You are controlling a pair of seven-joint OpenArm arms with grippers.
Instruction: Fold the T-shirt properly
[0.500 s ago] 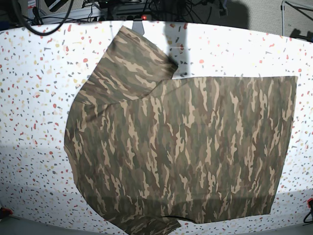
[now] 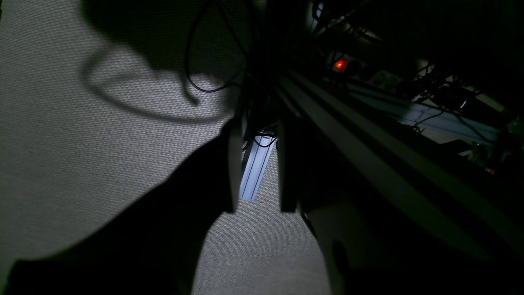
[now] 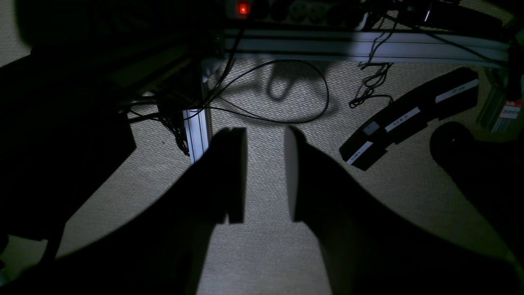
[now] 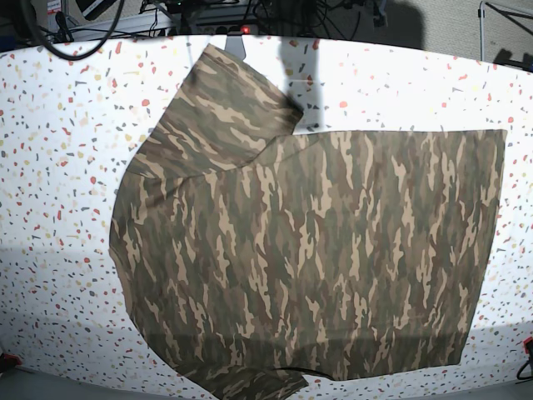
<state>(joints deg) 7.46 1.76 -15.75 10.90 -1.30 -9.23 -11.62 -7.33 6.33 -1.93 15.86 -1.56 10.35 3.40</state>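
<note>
The camouflage T-shirt [image 4: 308, 250] lies spread flat across the speckled white table [image 4: 58, 167] in the base view, one sleeve reaching toward the far edge and the other toward the near edge. Neither arm shows in the base view. The left wrist view looks down at carpet below the table, and my left gripper [image 2: 257, 180] is open with a gap between its dark fingers and nothing in it. My right gripper [image 3: 265, 176] is likewise open and empty above the carpet. The shirt appears in neither wrist view.
Cables and a power strip with a red light [image 3: 243, 8] lie under the table frame. An aluminium leg [image 3: 198, 131] stands ahead of the right gripper. A black labelled bar [image 3: 409, 119] rests on the carpet to its right.
</note>
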